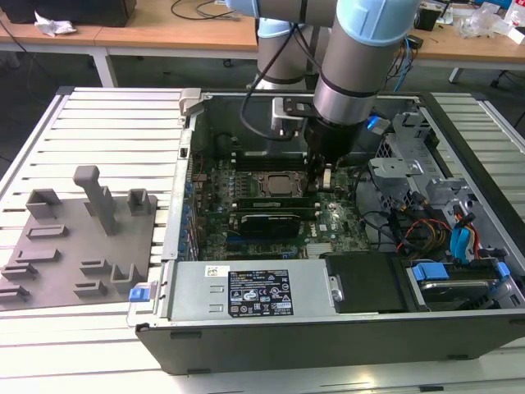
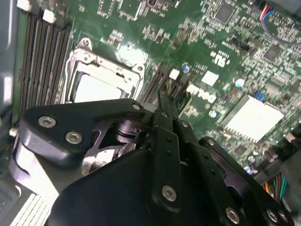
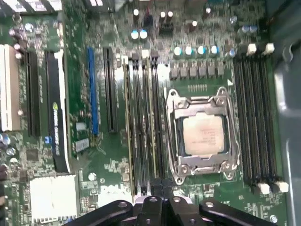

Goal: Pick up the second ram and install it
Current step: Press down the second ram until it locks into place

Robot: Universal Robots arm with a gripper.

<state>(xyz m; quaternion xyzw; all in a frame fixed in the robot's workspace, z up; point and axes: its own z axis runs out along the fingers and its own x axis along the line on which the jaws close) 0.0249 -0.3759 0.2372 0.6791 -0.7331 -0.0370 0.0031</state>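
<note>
Green, thin second ram [image 3: 146, 122] shows edge-on, upright in a slot on the motherboard [image 3: 117, 169], just beside the processor socket [image 3: 202, 136]. Its chips are hidden. The long axis follows the slot from the white clips toward the gripper [image 3: 162, 200]; in the exterior view the slots run 9 to 3 o'clock. Fingers [image 2: 164, 122] are pressed together, tips just above the slot row, contact unclear. Gripper [image 1: 324, 176] is down inside the computer case [image 1: 246, 328], at 3 o'clock from the grey holder block on the tabletop [image 1: 107, 131].
</note>
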